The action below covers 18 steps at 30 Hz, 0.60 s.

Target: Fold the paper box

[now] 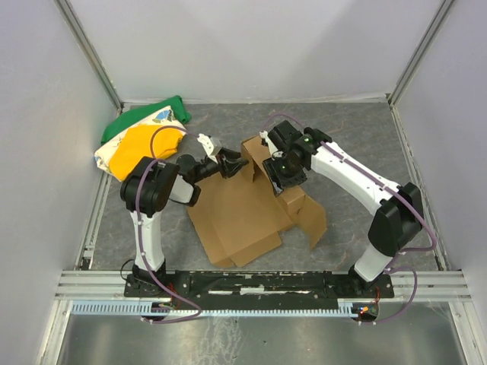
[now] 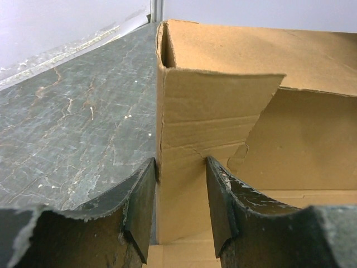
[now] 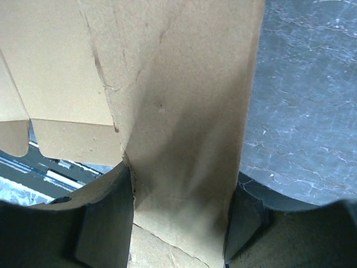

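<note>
Between the fingers of my left gripper (image 2: 181, 167), at lower centre of the left wrist view, stands brown cardboard of the paper box (image 2: 223, 106); the jaws are part open; one finger sits just beside a folded vertical corner of the cardboard, the other lies in front of the panel face; whether the pads press the cardboard I cannot tell. Beyond that panel a second wall runs toward the upper right of the frame, with a long panel below it at right; the grey table (image 2: 72, 123) fills the left half.

At lower centre of the right wrist view, my right gripper (image 3: 184, 178) is closed on a strip of the same box; the strip fills the gap from one finger to the other and rises to the top of the frame, creased and shadowed down its middle; further flaps show at upper left; table surface lies at right.

From the top external view, both grippers are at the raised rear part of the box, just above frame centre, one on each side; the rest of the sheet lies flat on the table toward lower centre, with one flap angled up at its lower right; a green, yellow and white cloth bundle (image 1: 141, 141) lies at upper left, apart from the box.
</note>
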Tool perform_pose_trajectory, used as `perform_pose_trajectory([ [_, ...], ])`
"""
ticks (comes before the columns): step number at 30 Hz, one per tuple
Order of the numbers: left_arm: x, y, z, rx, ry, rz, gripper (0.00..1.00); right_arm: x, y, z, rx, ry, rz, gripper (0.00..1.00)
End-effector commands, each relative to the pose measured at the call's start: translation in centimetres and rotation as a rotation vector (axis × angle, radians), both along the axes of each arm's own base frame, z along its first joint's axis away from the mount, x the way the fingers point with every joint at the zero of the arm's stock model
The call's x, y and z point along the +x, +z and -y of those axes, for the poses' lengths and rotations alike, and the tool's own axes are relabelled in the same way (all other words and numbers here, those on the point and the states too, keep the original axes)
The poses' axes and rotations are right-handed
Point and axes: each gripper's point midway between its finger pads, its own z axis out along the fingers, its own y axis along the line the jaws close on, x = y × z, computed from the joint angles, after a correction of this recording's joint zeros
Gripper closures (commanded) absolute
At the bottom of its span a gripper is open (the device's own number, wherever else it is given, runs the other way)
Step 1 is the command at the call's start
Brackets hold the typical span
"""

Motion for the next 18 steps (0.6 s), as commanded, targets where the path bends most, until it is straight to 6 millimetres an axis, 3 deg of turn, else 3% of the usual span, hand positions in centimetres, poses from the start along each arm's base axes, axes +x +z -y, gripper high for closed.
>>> perform_pose_trajectory([
  [1,-1.0,4.0,1.2,-0.055,-0.067,0.215,0.51,-1.4,1.8,-1.6,0.105,0.077,-0.028,0.55],
  [7,-0.1,3.9,1.6,-0.040,-0.067,0.229,0.51,-1.9,1.9,-2.5,0.152,0.108,-0.045,0.40],
  [18,-0.7,2.9,1.6,-0.008,-0.083,0.259,0.53,-1.6,3.3,-2.2,0.188,0.102,-0.015,0.40],
])
